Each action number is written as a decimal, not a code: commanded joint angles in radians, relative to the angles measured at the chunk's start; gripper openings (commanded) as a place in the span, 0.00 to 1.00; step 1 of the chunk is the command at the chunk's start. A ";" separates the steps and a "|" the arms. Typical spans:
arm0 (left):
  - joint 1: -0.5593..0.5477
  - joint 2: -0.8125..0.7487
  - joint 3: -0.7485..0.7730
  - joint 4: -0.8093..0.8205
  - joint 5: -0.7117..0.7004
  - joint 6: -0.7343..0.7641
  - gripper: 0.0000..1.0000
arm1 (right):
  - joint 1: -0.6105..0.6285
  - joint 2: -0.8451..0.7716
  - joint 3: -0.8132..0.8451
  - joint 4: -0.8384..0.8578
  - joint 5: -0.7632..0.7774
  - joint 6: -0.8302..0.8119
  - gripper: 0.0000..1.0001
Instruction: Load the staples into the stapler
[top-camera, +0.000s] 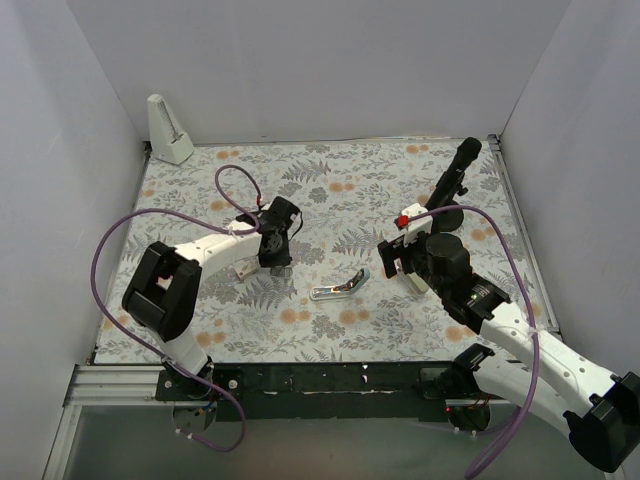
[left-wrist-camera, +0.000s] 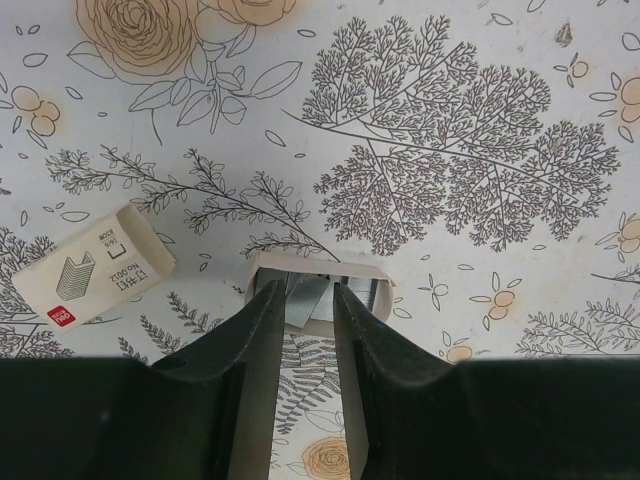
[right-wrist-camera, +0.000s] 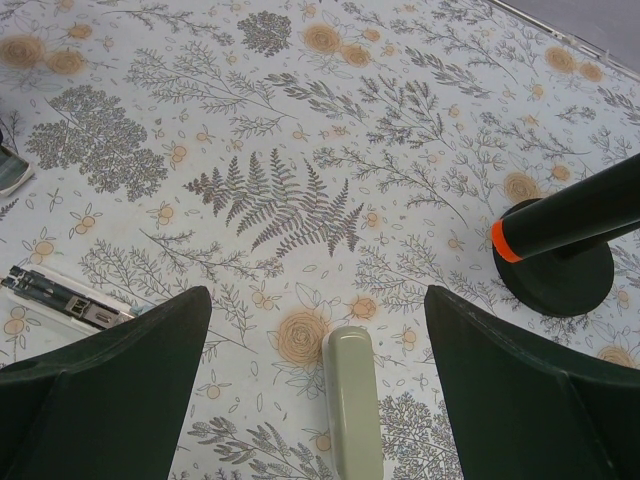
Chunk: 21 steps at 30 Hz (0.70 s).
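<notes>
The staples' cardboard tray lies on the floral mat with a grey staple block tilted inside it. My left gripper reaches into the tray, its fingers drawn in narrowly against the block's sides. The box sleeve lies apart to the left. From above, the left gripper is left of the stapler, which lies open mid-table, its silver rail exposed. My right gripper hovers right of the stapler, wide open and holding nothing.
A pale olive oblong bar lies on the mat between the right fingers, touching neither. A black stand with an orange ring is close on the right. A white wedge-shaped object sits at the back left. White walls enclose the table.
</notes>
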 joint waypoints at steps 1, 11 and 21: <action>-0.001 0.016 0.039 -0.022 0.002 0.039 0.25 | 0.002 -0.009 0.037 0.028 -0.003 -0.007 0.96; -0.001 0.045 0.054 -0.031 0.022 0.069 0.27 | 0.002 -0.008 0.037 0.028 -0.003 -0.007 0.96; -0.001 0.062 0.062 -0.042 0.037 0.072 0.22 | 0.002 -0.005 0.037 0.028 -0.006 -0.007 0.96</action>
